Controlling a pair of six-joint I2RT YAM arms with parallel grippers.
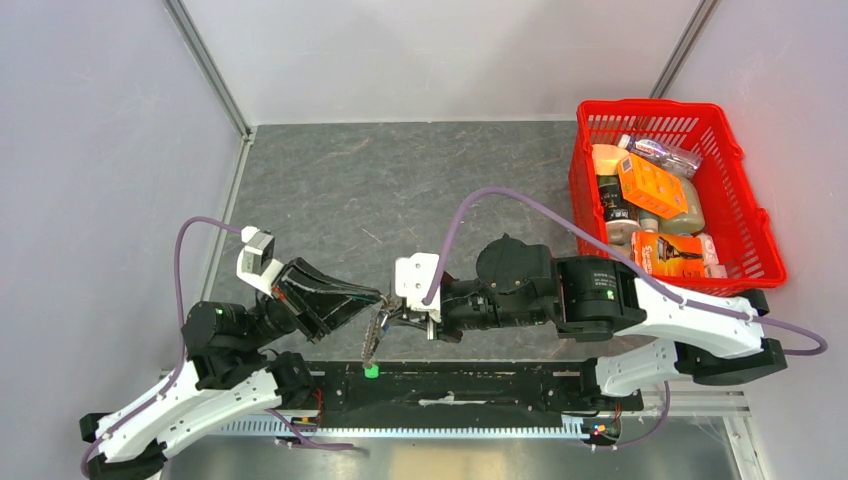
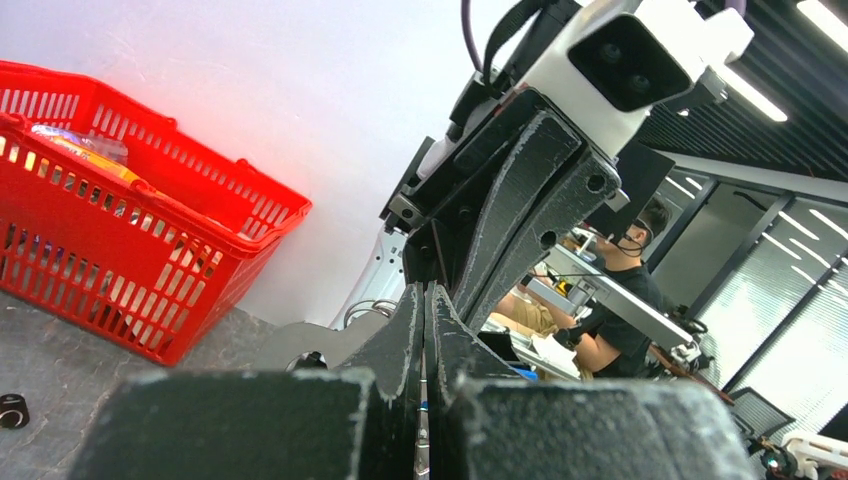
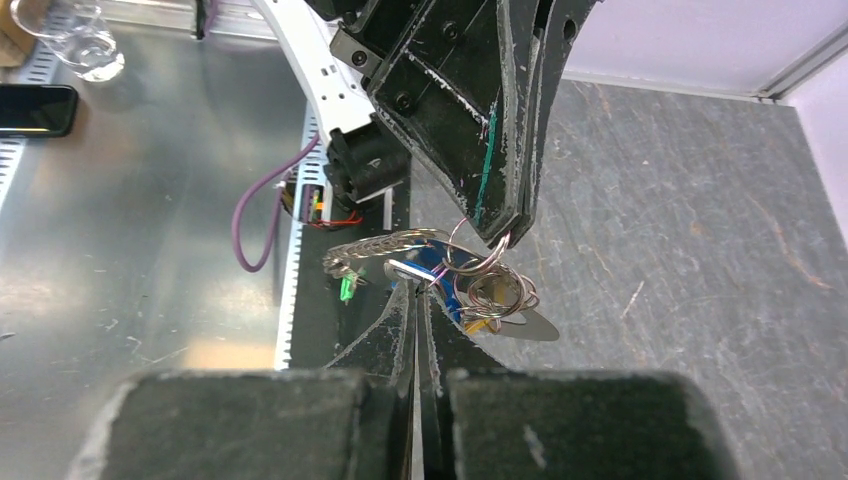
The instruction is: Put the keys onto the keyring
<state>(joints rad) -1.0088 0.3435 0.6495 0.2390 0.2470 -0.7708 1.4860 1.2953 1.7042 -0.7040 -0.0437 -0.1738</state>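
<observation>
Bunch of keys: tangled wire rings, a blue cap, a bit of yellow, one bare silver blade. The keyring chain trails off to its green tag. Whole lot hangs over the counter's near edge. The left pincer is clamped on a thin ring of the keys, the right pincer squeezed shut on the keyring end just beside it. Top view shows a dangling chain and a little of the bunch; left wrist view hides the bunch.

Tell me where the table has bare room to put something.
Bare: the grey mat's far part, between left wall and red basket. Crowded: the basket, and near middle, where left tool and right tool meet at the keyring and keys.
</observation>
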